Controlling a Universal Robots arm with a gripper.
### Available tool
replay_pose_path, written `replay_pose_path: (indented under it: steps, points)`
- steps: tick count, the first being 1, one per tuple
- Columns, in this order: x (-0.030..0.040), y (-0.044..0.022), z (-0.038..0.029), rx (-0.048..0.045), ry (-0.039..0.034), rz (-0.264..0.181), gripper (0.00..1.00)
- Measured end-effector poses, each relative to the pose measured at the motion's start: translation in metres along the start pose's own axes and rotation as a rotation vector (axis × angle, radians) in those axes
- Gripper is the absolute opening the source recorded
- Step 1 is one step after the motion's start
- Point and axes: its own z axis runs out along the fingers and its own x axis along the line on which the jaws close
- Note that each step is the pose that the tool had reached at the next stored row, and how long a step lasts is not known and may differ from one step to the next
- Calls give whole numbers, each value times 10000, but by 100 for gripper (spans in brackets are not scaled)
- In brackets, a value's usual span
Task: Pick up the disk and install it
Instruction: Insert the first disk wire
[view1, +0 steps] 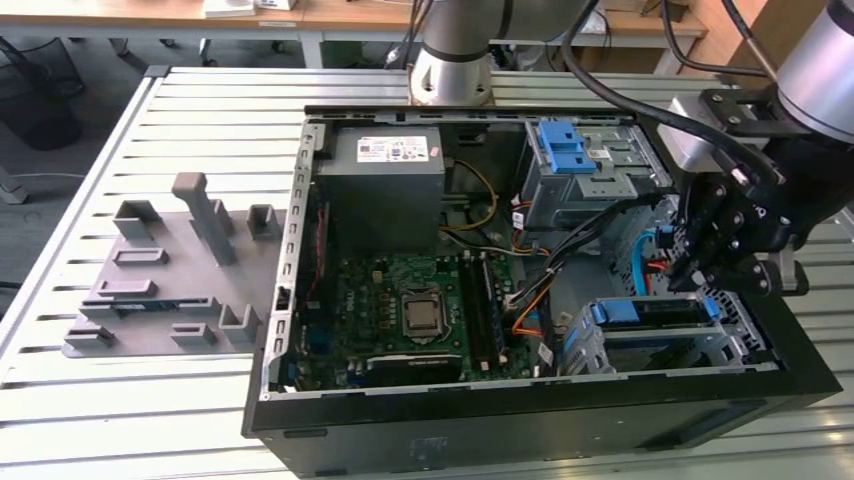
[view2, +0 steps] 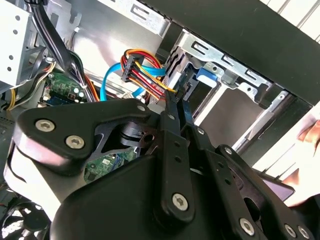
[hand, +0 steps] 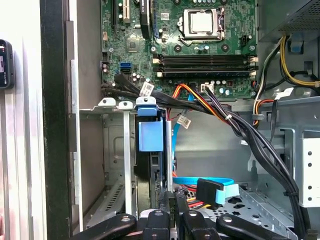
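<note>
One arm reaches down into the open computer case (view1: 534, 420), its fingers (hand: 172, 212) drawn narrow together just above the disk (view1: 647, 313) sitting in its bay (hand: 112, 165) beneath them.

We see the open case (view1: 534, 300) from high above in the exterior view. Both wrist views sit close inside it, sharing the drive cage (hand: 120, 150) (view2: 220, 65) and cables (hand: 200, 102) (view2: 145, 75).

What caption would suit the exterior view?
Robot gripper hovering inside an open computer case, above the blue-framed disk seated in its drive bay.
</note>
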Motion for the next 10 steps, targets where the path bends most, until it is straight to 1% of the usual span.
replay_pose_path:
  steps: [4,10]
  points:
    - [37,9,19,0,-1,-1,17]
    - [46,10,60,0,0,-1,17]
